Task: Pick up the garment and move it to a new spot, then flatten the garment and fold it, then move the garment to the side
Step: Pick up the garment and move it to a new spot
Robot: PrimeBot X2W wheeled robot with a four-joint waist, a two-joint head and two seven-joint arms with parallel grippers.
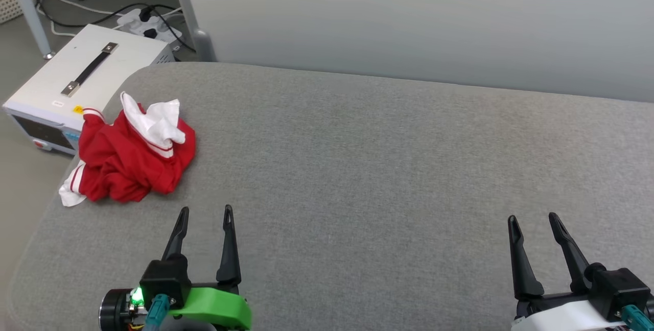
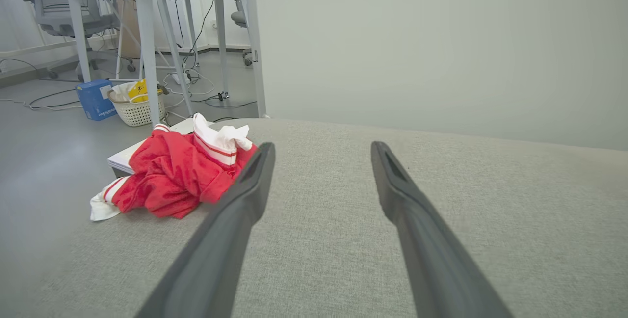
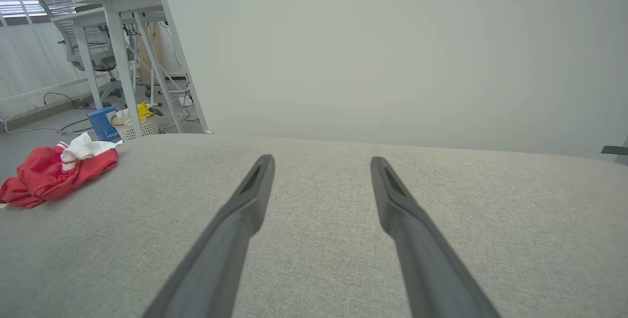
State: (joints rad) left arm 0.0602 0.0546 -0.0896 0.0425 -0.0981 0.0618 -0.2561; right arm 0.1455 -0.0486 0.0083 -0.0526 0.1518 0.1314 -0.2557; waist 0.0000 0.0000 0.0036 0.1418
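The crumpled red jersey T-shirt [image 1: 135, 160] lies in a heap at the left of the head view, close to the rounded left edge of a grey fabric-covered surface [image 1: 368, 167], with a white sleeve bunched on top. At lower left the left gripper [image 1: 206, 209] is empty, fingers spread, just below the shirt. At lower right the right gripper [image 1: 532, 216] is likewise spread and empty, well apart from it. A pale partition [image 1: 409, 19] spans the top. At upper left, a white case [image 1: 76, 80] and a power strip [image 1: 145, 22] sit on the floor.
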